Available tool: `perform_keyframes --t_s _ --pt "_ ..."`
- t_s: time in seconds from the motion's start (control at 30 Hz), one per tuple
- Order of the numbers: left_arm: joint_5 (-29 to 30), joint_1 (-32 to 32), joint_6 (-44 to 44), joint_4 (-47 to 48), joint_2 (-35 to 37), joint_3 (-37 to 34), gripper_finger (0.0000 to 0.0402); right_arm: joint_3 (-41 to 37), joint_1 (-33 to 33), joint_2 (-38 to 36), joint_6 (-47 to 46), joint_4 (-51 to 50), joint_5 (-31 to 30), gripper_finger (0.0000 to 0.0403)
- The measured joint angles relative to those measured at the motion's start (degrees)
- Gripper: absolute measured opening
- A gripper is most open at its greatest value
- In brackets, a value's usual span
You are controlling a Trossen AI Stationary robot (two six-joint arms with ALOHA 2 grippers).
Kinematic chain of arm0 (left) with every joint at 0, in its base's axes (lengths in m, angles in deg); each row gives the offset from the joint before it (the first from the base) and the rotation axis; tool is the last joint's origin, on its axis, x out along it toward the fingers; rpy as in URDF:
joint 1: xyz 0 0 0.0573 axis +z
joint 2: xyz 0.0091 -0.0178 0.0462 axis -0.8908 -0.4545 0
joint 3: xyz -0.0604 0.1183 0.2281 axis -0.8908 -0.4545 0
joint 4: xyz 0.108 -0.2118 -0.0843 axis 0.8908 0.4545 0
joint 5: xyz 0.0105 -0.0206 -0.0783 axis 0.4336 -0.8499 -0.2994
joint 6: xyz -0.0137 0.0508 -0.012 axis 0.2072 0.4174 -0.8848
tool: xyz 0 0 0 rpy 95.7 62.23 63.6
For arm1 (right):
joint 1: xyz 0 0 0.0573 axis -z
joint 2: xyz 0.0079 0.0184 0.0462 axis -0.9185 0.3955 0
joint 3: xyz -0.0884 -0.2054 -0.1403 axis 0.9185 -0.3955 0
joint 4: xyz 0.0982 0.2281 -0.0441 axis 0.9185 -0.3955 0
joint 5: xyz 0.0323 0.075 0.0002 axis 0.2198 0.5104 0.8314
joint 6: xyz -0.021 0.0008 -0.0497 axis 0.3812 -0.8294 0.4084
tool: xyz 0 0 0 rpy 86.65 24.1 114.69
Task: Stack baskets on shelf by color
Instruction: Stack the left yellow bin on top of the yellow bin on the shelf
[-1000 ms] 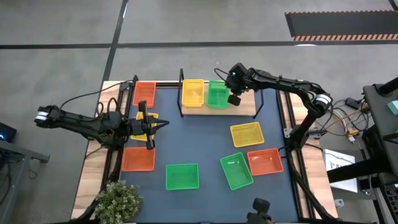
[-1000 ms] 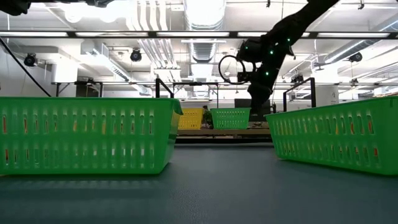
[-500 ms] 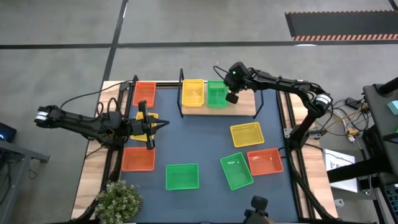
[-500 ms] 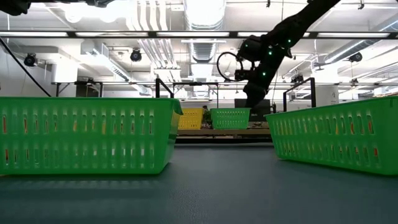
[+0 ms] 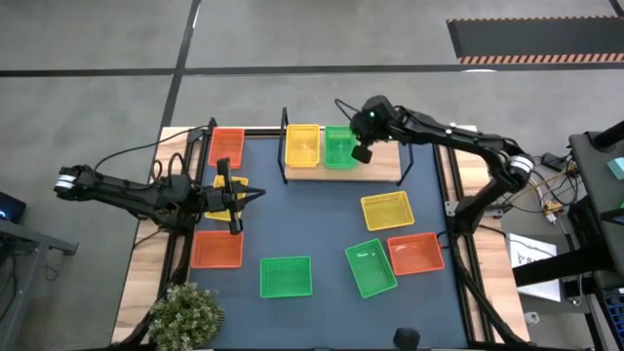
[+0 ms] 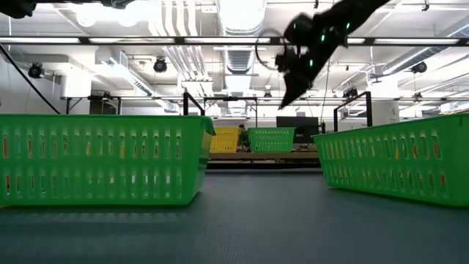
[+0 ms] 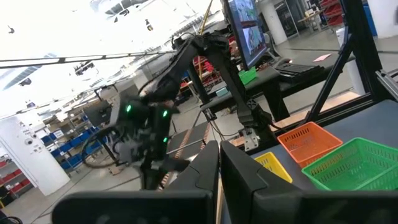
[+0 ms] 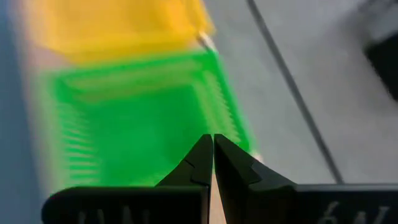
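On the shelf [image 5: 382, 168], a light wooden board at the table's far edge, a yellow basket [image 5: 302, 144] and a green basket [image 5: 339, 148] stand side by side on their bottoms. My right gripper [image 5: 363, 152] hangs shut in the air above the shelf, just right of the green basket [image 8: 143, 118], and shows well above it in the low view [image 6: 287, 94]. My left gripper [image 5: 258, 197] waits shut at the table's left side, pointing level to the right above a yellow basket [image 5: 232, 187]. Several other baskets lie on the blue tabletop.
Red-orange baskets sit at the far left [image 5: 227, 146], near left [image 5: 216, 250] and near right [image 5: 416, 253]. Green baskets [image 5: 286, 276] [image 5: 371, 268] lie near the front edge, and a yellow one [image 5: 387, 211] lies right of centre. A potted plant [image 5: 185, 312] stands at the near-left corner.
My right gripper has risen from beside the green basket on the shelf to well above it, staying shut. The green basket has stayed on the shelf.
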State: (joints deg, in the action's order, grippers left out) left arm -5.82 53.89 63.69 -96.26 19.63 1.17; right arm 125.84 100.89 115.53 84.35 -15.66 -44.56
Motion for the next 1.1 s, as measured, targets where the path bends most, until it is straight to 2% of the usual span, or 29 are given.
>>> perform_keyframes --t_s 0.07,0.3,0.5,0.63,0.83,0.93,1.1 --pt "0.0 0.0 0.6 -0.5 0.0 0.0 0.0000 0.0 -2.8 -2.3 -1.8 -1.3 2.1 0.0008" --pt "0.0 0.0 1.1 -3.1 -0.8 0.0 0.0000 -0.9 -16.8 -8.7 -8.0 -5.7 3.4 0.0008" --pt "0.1 0.0 1.1 -5.0 -3.4 0.0 0.0000 -6.8 -28.7 -14.1 -12.6 -4.2 3.4 0.0008" --pt "0.3 0.1 1.1 -9.0 -6.6 0.0 0.0000 -15.6 -35.5 -18.2 -16.7 5.4 0.9 0.0008" --pt "0.8 0.1 0.5 -15.2 -13.2 0.0 0.0000 -30.6 -41.6 -21.9 -14.5 27.0 0.2 0.0008" --pt "1.0 0.1 -3.4 -16.9 -16.9 0.0 0.0000 -36.9 -41.8 -23.5 -10.9 37.0 0.2 0.0008" --pt "2.4 0.1 -10.2 -18.1 -22.3 1.8 0.0000 -43.4 -38.1 -28.0 -4.0 46.1 0.4 0.0008"
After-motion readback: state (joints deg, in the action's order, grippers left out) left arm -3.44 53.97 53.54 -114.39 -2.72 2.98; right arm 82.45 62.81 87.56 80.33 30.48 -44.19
